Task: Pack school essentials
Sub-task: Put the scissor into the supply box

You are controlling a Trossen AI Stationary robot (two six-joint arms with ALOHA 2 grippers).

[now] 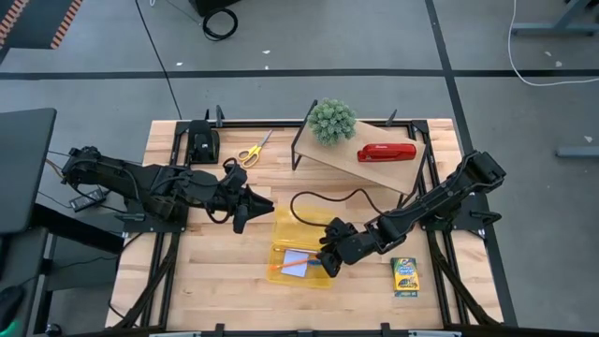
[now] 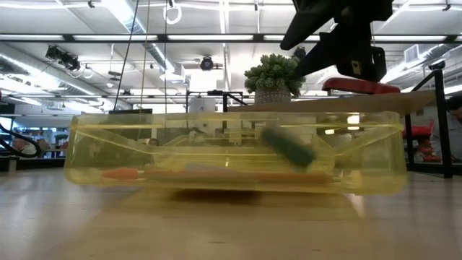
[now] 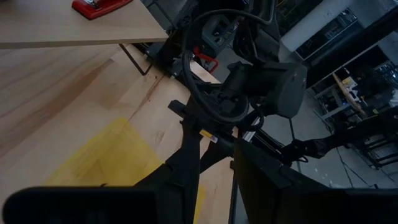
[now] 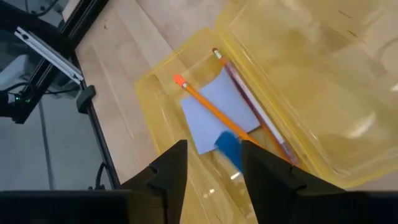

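Right fingers (image 4: 213, 171) hang open and empty right above the yellow case (image 4: 336, 81), blue eraser (image 4: 229, 148) just below them. Crayon box (image 1: 404, 275) is your nearest next pick, right of the case, long axis front-to-back. Left fingers: can't tell.

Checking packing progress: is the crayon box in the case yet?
Out. The crayon box lies on the table, right of the yellow case.

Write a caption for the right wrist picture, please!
Right end effector drops a blue eraser into the yellow case.
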